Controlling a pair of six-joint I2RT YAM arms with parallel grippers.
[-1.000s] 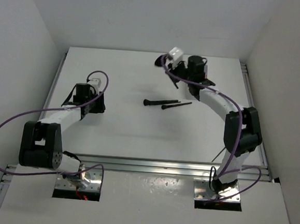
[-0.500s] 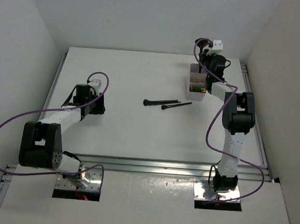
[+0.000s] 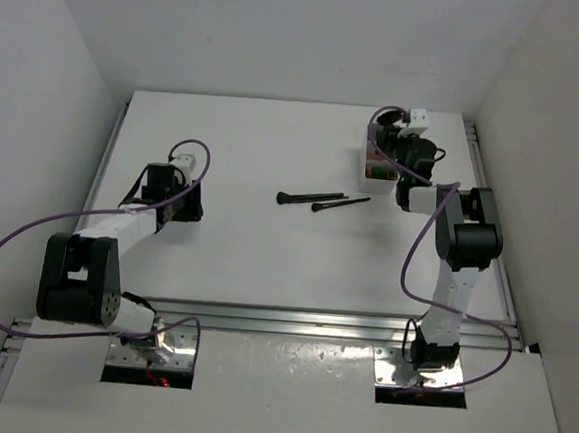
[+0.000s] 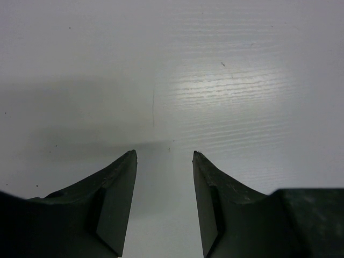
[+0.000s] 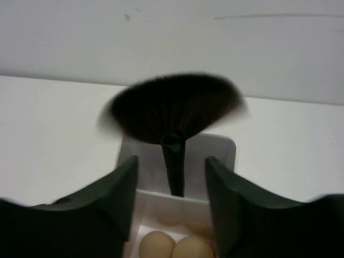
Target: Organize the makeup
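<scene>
The right gripper (image 5: 171, 161) hangs over the translucent white box (image 5: 217, 157), its 2 fingers spread wide and gripping nothing. The fan brush (image 5: 172, 110) stands just ahead of it, in line with the gap between the fingers. Its dark fanned head is up and blurred, and its thin handle runs down behind a wall of the box. Neither finger touches the handle; a clear gap shows on each side. Below the gripper, in the nearer compartment, lie peach sponges (image 5: 157, 244), at least 3 of them, packed close together.

Well off to that gripper's left, 3 thin black brushes (image 3: 309, 197) lie flat on the worktop (image 3: 255, 144), side by side and nearly parallel, roughly between the 2 arms.

The left gripper (image 4: 164, 156) is low over bare worktop, far to the left of the brushes. Its fingers are parted and nothing is between them.
</scene>
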